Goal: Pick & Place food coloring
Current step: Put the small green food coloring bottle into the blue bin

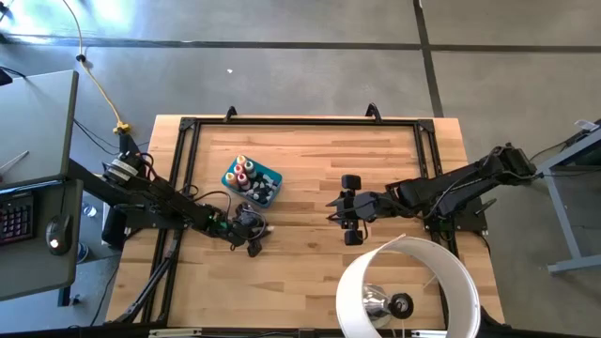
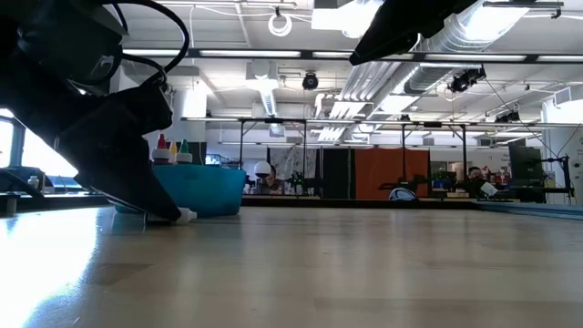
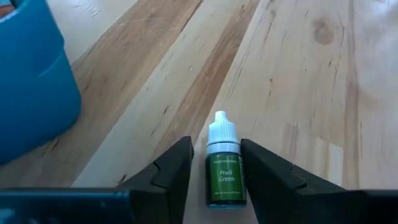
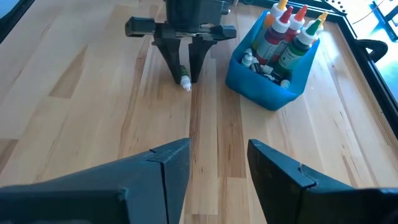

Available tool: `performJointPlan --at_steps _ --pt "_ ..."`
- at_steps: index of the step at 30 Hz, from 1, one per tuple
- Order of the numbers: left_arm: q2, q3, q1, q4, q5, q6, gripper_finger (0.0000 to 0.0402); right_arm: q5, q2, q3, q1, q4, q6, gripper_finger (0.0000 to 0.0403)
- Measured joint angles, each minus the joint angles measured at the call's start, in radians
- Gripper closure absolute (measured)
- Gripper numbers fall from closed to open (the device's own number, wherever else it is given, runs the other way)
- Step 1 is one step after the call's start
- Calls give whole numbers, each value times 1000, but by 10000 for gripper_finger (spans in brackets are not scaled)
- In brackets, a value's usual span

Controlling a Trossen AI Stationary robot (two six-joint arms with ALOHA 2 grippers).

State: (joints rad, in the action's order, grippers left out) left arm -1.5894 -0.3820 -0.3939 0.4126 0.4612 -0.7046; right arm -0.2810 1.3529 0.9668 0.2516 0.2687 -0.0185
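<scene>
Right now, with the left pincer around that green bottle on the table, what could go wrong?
1. The green bottle lies flat between the left pincer fingers; a small round body may roll or squirt out as they close.
2. The fingers sit at the wood, so pressing lower could scrape the table.
3. The blue bin is close by; a low swing could clip it or its upright bottles.

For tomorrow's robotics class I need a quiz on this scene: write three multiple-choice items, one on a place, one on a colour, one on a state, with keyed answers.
1. Where does the small bottle lie?
A. Inside the blue bin
B. On the table between the left gripper's fingers
C. Under the right gripper

2. What colour is its label?
A. Green
B. Red
C. Yellow

3. How is the right gripper?
A. Shut on a bottle
B. Open, empty
C. Inside the bin

Answers: B, the left gripper straddles it on the wood beside the bin; A, label reads Fruit Green; B, only bare table between its fingers.
</scene>
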Motion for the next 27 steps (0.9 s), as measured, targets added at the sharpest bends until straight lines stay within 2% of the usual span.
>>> performJointPlan --at_steps 6,11,15,19,22,25,27 --pt "-1 2 0 11 13 -3 311 0 0 0 0 0 0 249" --pt "-6 6 2 122 15 16 335 0 0 0 0 0 0 249" --pt "-5 -60 2 121 112 77 334 0 0 0 0 0 0 249" --pt "-5 -178 2 -15 277 191 332 0 0 0 0 -1 0 249" --pt "-5 -288 2 -190 417 227 332 0 0 0 0 -1 0 249" --pt "-4 -402 3 -404 577 187 332 0 0 0 0 -1 0 249" --pt "-3 -471 24 -569 613 122 332 0 0 0 0 -1 0 249"
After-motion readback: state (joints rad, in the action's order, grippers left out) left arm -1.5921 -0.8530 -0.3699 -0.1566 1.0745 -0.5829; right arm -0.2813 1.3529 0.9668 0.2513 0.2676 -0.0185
